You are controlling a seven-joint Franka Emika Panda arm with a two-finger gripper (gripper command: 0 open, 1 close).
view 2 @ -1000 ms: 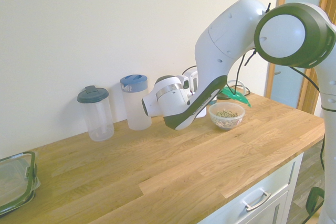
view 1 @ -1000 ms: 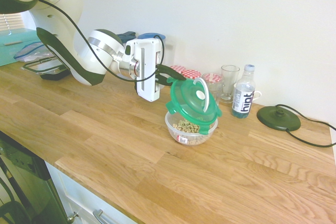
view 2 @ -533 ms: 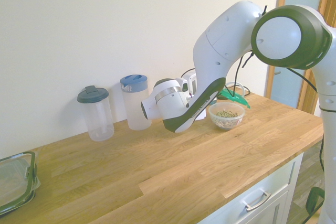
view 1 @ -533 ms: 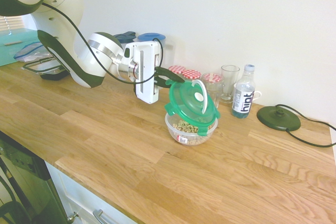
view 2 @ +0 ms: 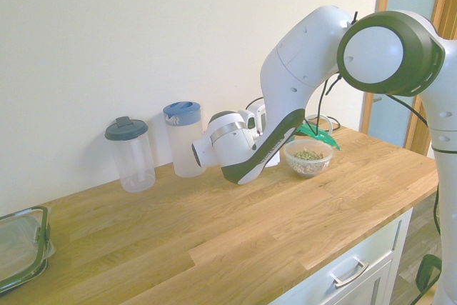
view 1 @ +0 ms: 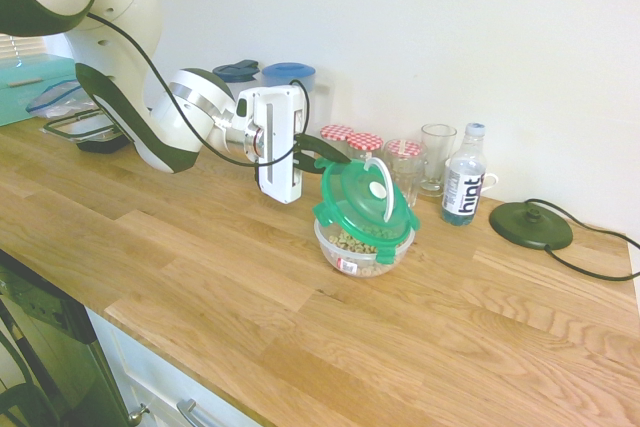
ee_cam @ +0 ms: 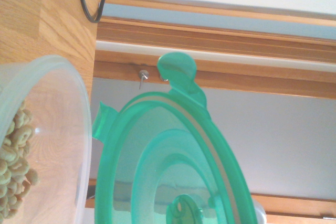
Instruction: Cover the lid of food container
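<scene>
In the middle of the first outside view, the robot's gripper (view 1: 345,157) has its jaws pinched together on the edge of the green lid (view 1: 365,203). The lid leans over the bowl (view 1: 362,259), just right of the middle of the frame, with its upper left edge up by the gripper and its low side down over the bowl. The low edge seems to be close to the bowl's rim, but I cannot tell for sure if they touch. The lid has a white arched handle over its middle. The bowl is round and clear, sits upright on the wooden counter (view 1: 240,287), and has little ring cereal (ee_cam: 16,166) in it. Behind the lid, three jars (view 1: 364,143) with red and white checked tops stand in a row. A clear glass (view 1: 437,159) and a water bottle (view 1: 463,187) stand to the right of them, and a round dark base (view 1: 530,225) lies near the right side. At the upper left are a blue-green box (view 1: 30,89), a plastic bag (view 1: 66,99) and a dark-rimmed food box (view 1: 92,131). In the second outside view, a jug with a dark lid (view 2: 131,158) and a jug with a blue lid (view 2: 186,149) stand side by side, left of the arm (view 2: 289,91).
</scene>
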